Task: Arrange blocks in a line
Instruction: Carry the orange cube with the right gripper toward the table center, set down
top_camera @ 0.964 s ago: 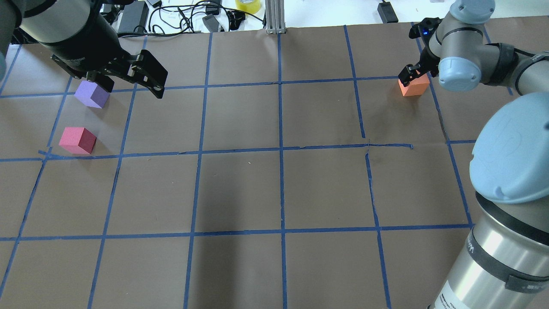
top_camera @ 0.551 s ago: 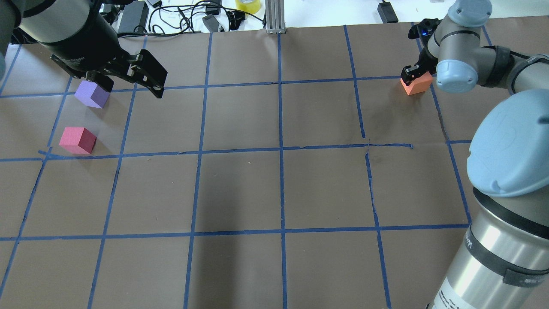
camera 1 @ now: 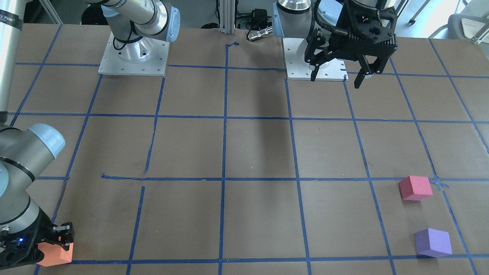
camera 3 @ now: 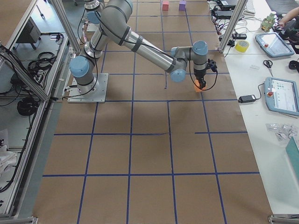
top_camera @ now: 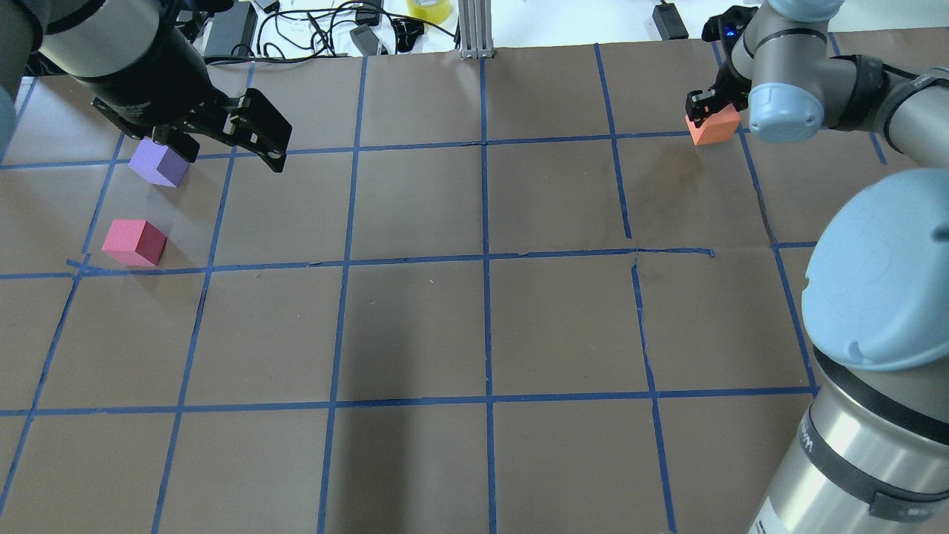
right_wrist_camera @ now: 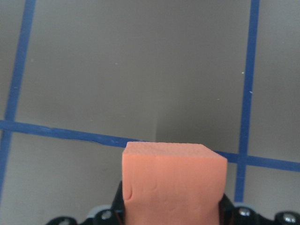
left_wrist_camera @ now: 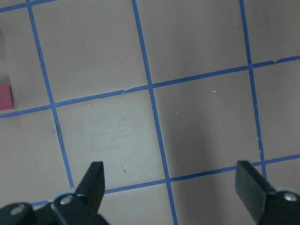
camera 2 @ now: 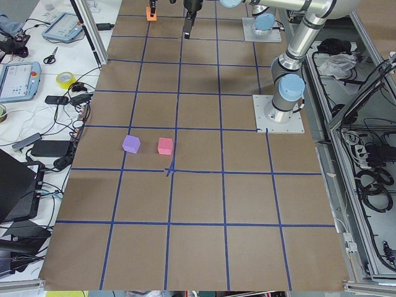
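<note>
Right pincer (top_camera: pixel 704 110) is clenched on the orange block (top_camera: pixel 714 126) at the far right corner of the desk (top_camera: pixel 474 334). That is well apart from the purple block (top_camera: pixel 158 163) and pink-red block (top_camera: pixel 134 242), which lie near each other on the left, where the left pincer (camera 1: pixel 336 78) hangs spread wide, grasping nothing. I judge I should carry the orange cube across without crushing the foam and set it square on the line those two define; no cube sits in a container.

Wide gap between orange block (top_camera: pixel 717 130) and purple block (top_camera: pixel 159 165), pink-red block (top_camera: pixel 133 242).
</note>
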{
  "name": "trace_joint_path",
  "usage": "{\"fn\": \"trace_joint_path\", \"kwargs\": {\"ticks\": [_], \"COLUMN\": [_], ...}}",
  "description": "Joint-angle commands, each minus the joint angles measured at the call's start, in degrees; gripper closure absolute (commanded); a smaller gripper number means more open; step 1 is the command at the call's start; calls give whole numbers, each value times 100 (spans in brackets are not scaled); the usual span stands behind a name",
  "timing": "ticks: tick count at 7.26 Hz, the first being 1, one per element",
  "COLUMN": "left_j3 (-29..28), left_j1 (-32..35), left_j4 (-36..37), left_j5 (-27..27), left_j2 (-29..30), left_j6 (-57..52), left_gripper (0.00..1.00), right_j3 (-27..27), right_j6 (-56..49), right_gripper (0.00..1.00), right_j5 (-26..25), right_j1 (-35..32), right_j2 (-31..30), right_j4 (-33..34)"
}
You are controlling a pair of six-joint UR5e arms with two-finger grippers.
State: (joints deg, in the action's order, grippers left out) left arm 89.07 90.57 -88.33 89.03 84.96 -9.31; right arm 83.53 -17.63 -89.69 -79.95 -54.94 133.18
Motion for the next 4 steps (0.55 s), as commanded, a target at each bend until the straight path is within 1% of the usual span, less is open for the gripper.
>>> {"fn": "trace_joint_path", "kwargs": {"ticks": [1,2,3,4], "left_j3": [-4,5,5,5], "left_j1": [-21,-4,-13,-21], "left_j4": [0,0,0,0], "left_j5": [0,0,9,9], "left_j2": [-6,-6,-6,-23], "left_j6": [-26,-27,-1,-18], "left_gripper": [0,0,0,0], "right_j3": [-4,-12,-39,-195], "right_j6": [1693,2641,3199,3291], "right_gripper": [95,91,91,89], "right_j5": [-13,4,13,-4], "right_j1": [-974,-1466,-1802,-2066], "right_j2": [-331,-315,-254,-71], "right_j4": [-423,-415,-398,-398]}}
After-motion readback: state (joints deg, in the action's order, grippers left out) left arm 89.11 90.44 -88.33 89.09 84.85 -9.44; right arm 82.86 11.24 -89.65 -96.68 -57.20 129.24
